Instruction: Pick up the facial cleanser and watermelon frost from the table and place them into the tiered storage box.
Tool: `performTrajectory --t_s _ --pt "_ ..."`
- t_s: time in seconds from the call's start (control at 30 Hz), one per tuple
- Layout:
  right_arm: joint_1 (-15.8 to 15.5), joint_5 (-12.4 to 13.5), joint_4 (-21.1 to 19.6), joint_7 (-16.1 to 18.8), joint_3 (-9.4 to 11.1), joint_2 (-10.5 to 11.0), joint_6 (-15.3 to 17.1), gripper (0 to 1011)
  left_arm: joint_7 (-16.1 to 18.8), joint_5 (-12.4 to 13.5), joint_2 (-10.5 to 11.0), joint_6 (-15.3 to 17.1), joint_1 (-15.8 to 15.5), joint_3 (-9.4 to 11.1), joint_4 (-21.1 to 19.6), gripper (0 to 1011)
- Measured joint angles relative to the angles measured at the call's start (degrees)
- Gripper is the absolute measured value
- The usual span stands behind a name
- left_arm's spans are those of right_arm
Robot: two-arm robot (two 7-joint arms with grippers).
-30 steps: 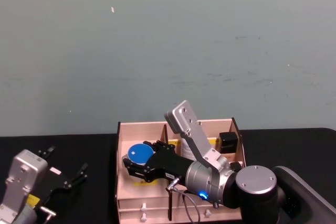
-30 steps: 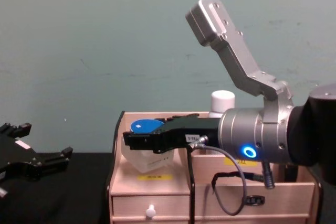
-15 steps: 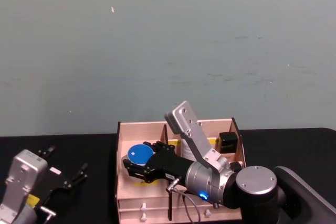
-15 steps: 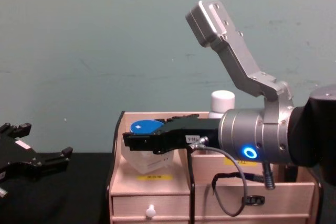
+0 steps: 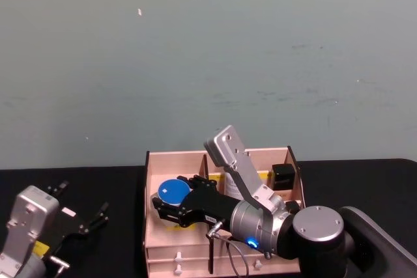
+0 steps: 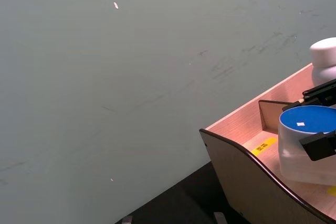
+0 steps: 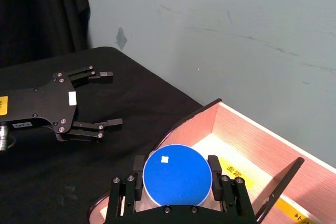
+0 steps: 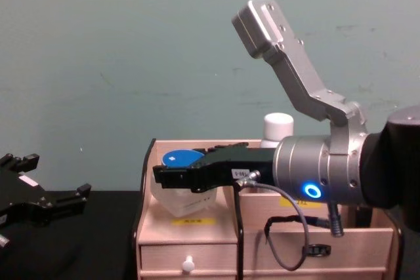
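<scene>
The right gripper [image 5: 171, 205] is reaching across the lower middle of the head view, its fingers [image 7: 137, 178] clamped on either side of a blue-lidded jar [image 5: 173, 191]. The jar is sitting tilted in the left compartment of the box [image 5: 151, 226], low in the frame. In the chest view the jar [image 8: 178, 191] is leaning inside the box's [image 8: 147, 227] left end, the gripper [image 8: 172, 178] gripping it just below the lid. A white-capped bottle [image 8: 277, 129] is standing in the next compartment, behind the arm. At the lower left of the head view the left gripper [image 5: 85, 221] is resting over the black table [image 5: 117, 226], fingers spread apart, well away from the box
</scene>
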Motion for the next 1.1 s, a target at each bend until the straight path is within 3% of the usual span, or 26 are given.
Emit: performTrajectory --t_s 0.17,0.5,1.1 --pt "0.00 0.05 -0.01 0.02 0.00 0.00 -0.04 748 0.00 0.00 0.00 0.00 0.00 0.00 0.00 1001" --pt "0.00 0.06 -0.01 0.02 0.00 0.01 -0.05 1002 0.00 0.00 0.00 0.00 0.00 0.00 0.00 1001" --pt "0.00 0.04 0.00 0.02 0.00 0.01 -0.03 1002 0.00 0.00 0.00 0.00 0.00 0.00 0.00 1001"
